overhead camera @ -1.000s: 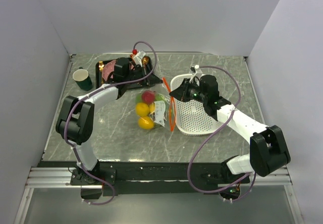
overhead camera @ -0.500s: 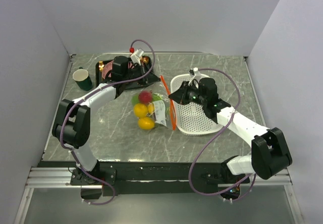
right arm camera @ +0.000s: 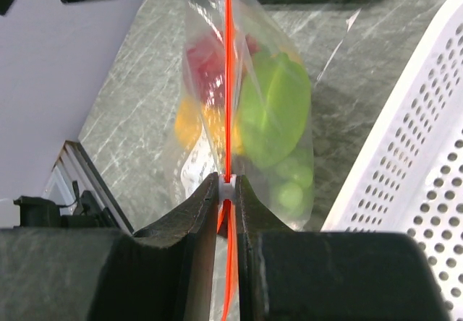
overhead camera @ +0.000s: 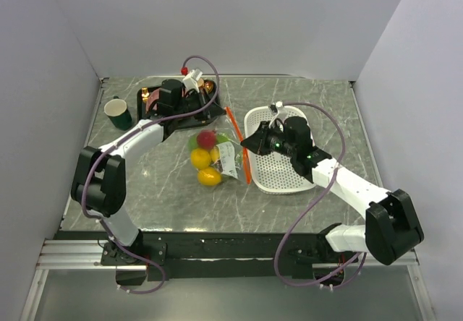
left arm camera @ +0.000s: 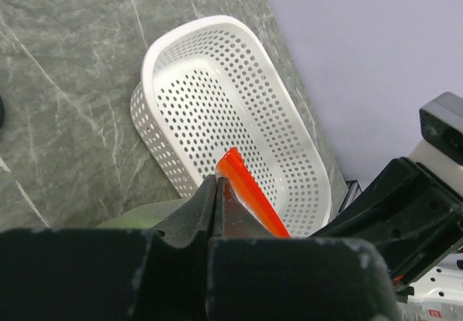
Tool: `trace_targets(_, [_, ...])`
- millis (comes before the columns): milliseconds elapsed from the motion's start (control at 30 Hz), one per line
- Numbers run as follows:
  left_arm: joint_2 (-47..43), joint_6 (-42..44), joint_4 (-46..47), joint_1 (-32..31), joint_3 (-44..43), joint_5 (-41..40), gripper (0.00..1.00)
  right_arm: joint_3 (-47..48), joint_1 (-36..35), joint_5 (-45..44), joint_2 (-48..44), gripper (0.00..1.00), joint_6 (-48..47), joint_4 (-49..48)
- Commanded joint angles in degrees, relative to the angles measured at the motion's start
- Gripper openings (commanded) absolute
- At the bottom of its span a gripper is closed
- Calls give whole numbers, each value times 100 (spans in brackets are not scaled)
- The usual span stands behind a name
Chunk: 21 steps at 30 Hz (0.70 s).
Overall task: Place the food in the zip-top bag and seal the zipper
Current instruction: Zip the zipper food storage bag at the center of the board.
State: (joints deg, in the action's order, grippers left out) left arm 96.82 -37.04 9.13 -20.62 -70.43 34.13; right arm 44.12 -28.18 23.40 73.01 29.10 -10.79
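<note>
The zip-top bag [overhead camera: 217,158] lies mid-table with the food [overhead camera: 202,157] inside: yellow, red and green pieces. In the right wrist view the bag [right arm camera: 289,53] shows the food [right arm camera: 271,108] through its clear wall. The zipper [overhead camera: 239,140] runs orange-red along the bag's right side. My left gripper [overhead camera: 223,111] is shut on the zipper's far end [left arm camera: 246,191], jaws [left arm camera: 217,180] pinched together. My right gripper [overhead camera: 244,146] is shut on the white slider [right arm camera: 228,189] on the zipper [right arm camera: 227,82], about midway along the strip.
A white perforated basket [overhead camera: 282,169] lies right of the bag, under my right arm, and shows in the left wrist view [left arm camera: 217,111]. A black tray with a pink plate and gold cutlery [overhead camera: 155,100] stands at the back left. A green cup [overhead camera: 118,111] stands far left.
My right gripper has slid along the zipper toward the near end. My left gripper has pulled the far end slightly back and left, stretching the strip.
</note>
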Motion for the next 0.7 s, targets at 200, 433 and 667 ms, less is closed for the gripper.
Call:
trace_targets(200, [-655,285,55,172,-295,-908,1,-79,-187,-107,-402,15,-28,394])
trace_targets(433, [-796,346,-156,243,-278,-1250,1,-79,-266,-151,-455,15,25,498])
trace_targets(667, [-945,443,-341,322,-287,-1514,1,-88,-354,-186,-542,15,-45,683])
